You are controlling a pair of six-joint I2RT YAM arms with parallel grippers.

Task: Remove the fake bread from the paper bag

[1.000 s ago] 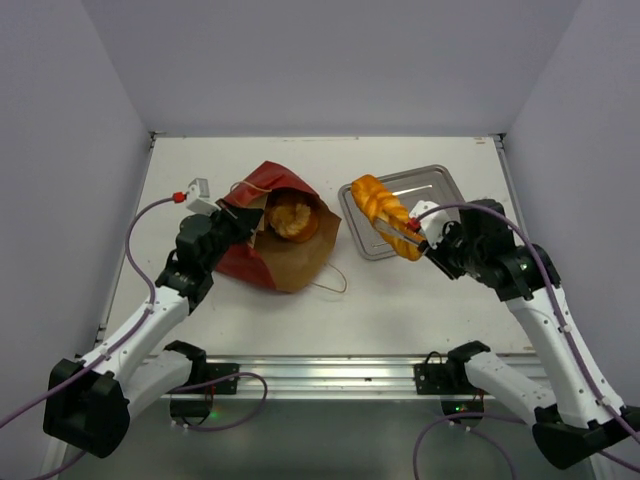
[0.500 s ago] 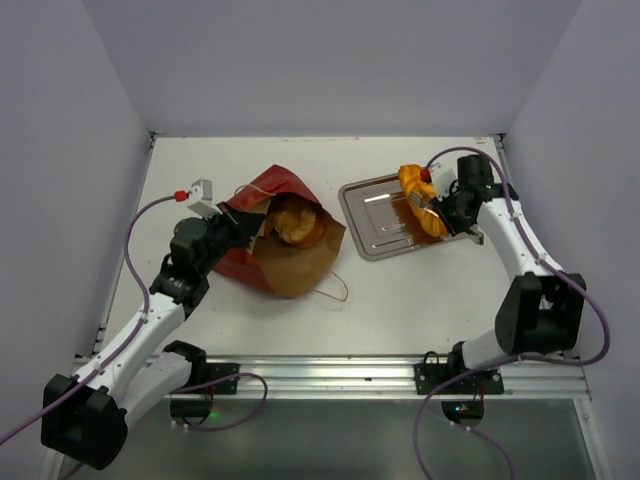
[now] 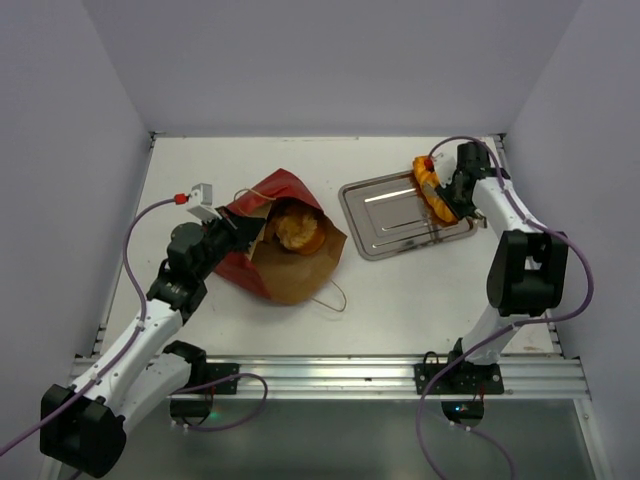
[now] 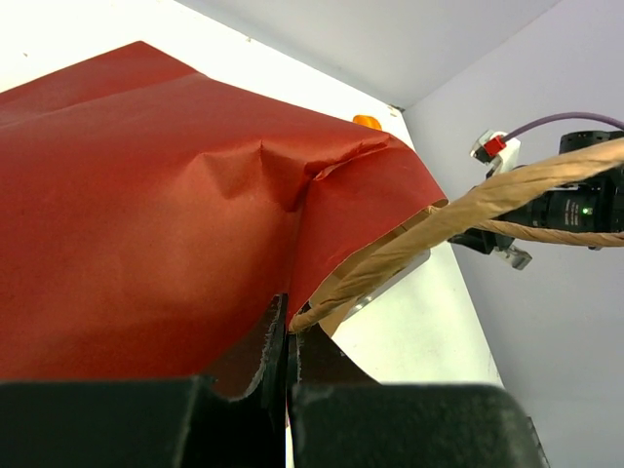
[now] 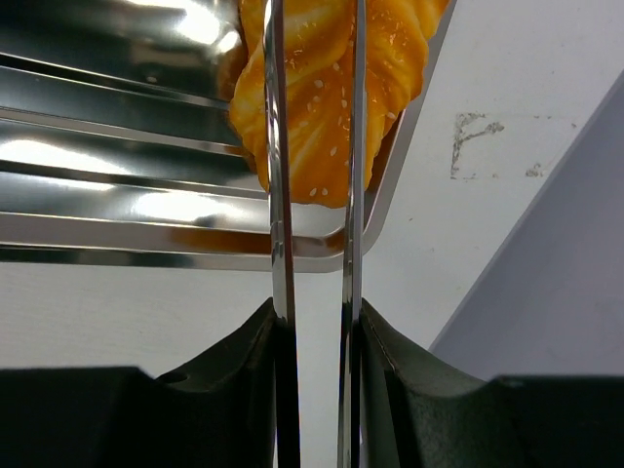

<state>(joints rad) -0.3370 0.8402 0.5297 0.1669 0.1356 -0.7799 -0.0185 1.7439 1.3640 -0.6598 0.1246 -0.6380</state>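
You had the right gripper clamped narrow on the glossy golden-orange braided toy loaf. Its two thin metal fingers pinched the loaf across its width. In the overhead view the loaf sat at the upper right, over the far right corner of the shiny rectangular metal tray. Whether it touched the tray could not be told.

The loaf looked stiff and light, probably moulded plastic, and its gloss suggested it would slide between smooth metal. A hold across the middle, with a finger seated in a groove of the braid, seemed safer than one near a tapered end.

Left of centre lay the dark red paper bag with a brown kraft inside, its mouth facing the tray. A round golden toy bun was visible inside the mouth.

The left gripper was fully closed on the bag's rim, pinching the red paper beside the twisted paper handle. The paper looked thin and creased, so it would likely buckle or tear under a hard pull. The bun would probably need a grasp across its widest part, as its domed top offered little purchase.
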